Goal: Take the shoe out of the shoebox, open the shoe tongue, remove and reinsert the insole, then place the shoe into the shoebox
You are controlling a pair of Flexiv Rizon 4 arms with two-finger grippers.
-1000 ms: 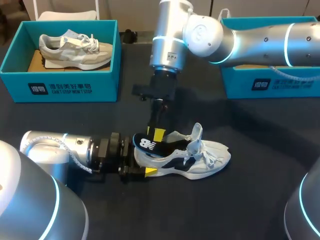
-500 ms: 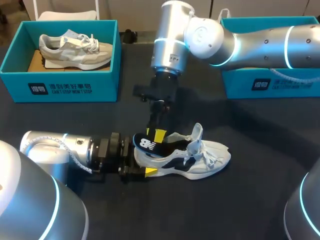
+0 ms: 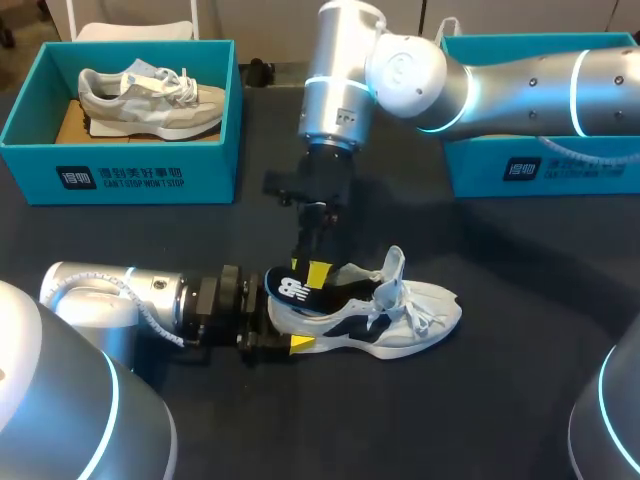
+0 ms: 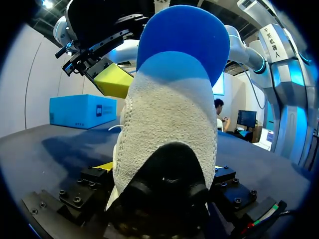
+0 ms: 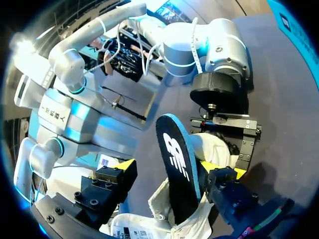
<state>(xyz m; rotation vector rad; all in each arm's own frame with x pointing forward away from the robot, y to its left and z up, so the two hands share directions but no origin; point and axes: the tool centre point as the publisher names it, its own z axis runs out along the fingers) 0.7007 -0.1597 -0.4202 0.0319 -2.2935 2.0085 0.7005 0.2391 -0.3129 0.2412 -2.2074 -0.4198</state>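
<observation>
Your left fingers (image 3: 278,322) are clamped on the heel of the shoe (image 3: 420,315), which sits sole-down on the bench (image 3: 480,420); that hold needs to be firm. The insole (image 3: 292,288) slants up out of the shoe's heel opening, between your right fingers (image 3: 307,268), which stand apart with a gap on one side. Close them squarely just above the shoe's collar, then guide the insole along its own length so it doesn't buckle.

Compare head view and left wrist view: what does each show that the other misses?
Head only: laced front of the shoe, a grey shoe in the left shoebox, dark logo side of the insole. Left wrist only: the insole's blue underside. Both: a yellow tip of the right gripper beside the raised insole.
</observation>
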